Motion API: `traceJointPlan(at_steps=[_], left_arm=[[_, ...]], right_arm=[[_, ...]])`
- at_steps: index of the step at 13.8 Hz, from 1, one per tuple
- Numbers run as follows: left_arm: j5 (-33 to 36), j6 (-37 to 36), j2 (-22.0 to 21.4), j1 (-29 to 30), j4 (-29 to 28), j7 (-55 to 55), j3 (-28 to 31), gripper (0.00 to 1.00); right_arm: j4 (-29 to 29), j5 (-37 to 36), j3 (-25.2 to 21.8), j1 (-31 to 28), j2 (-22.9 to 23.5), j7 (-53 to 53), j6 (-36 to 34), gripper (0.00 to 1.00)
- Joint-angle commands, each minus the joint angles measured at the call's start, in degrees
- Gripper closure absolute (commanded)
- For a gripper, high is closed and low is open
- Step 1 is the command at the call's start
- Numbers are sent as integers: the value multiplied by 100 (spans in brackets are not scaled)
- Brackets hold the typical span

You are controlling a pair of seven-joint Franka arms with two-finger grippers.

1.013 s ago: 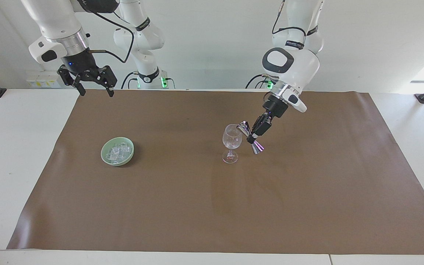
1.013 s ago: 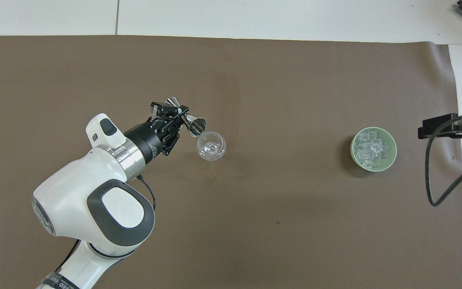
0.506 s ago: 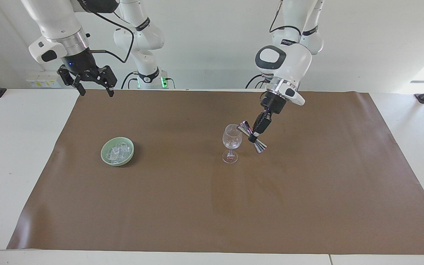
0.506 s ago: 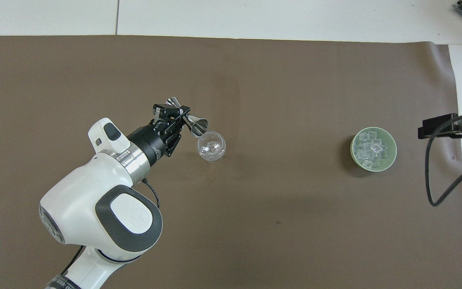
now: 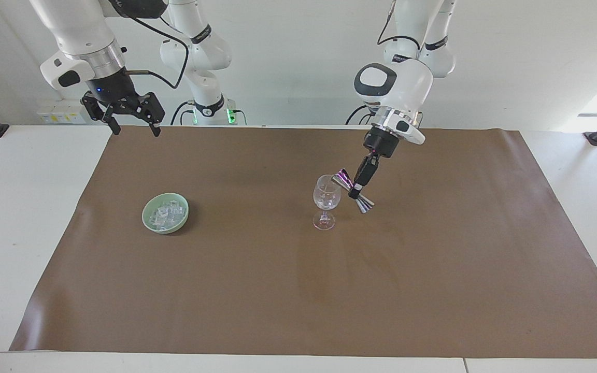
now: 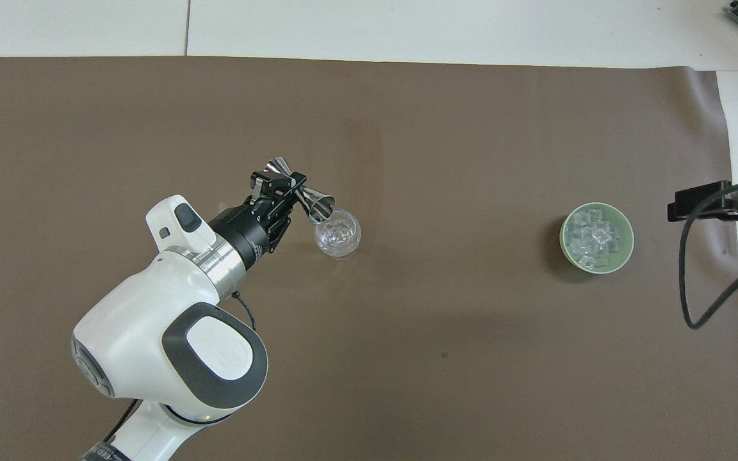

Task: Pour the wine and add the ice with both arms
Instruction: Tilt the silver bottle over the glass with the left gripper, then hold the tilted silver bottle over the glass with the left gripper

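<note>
We take the clear stemmed wine glass (image 5: 326, 199) standing on the brown table mat (image 5: 298, 290) as our landmark and read across the facing view. Well toward the right arm's end of the table from the glass, the right gripper (image 5: 132, 127) waits high over the mat's edge by the robots, its black fingers spread apart and empty. Between it and the glass, and well apart from the glass, sits the pale green round bowl (image 5: 165, 213) with the small clear ice cubes (image 5: 166, 212) heaped inside, untouched. At the glass itself, the left gripper (image 5: 359, 182) is clamped on the waist of a silver double-cone metal jigger (image 5: 353, 190), whose lowered mouth rests at the glass rim.

Over the past second the left arm has hardly moved, and the jigger's tilt over the rim has barely shifted. We judge the pour is finishing: no wine shows in the glass, so we cannot confirm that any went in. The ice step looks yet to begin.

We can read no brand, label or writing anywhere.
</note>
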Motion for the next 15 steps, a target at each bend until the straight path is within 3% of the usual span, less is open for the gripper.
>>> traceJointPlan(at_steps=[1, 15], left_arm=[[-15, 211, -77, -148, -126, 149, 79, 100], [-15, 747, -33, -350, -161, 597, 79, 100]], right_arm=[[-115, 106, -24, -8, -115, -141, 3, 0], [-115, 106, -24, -8, -115, -141, 3, 0]])
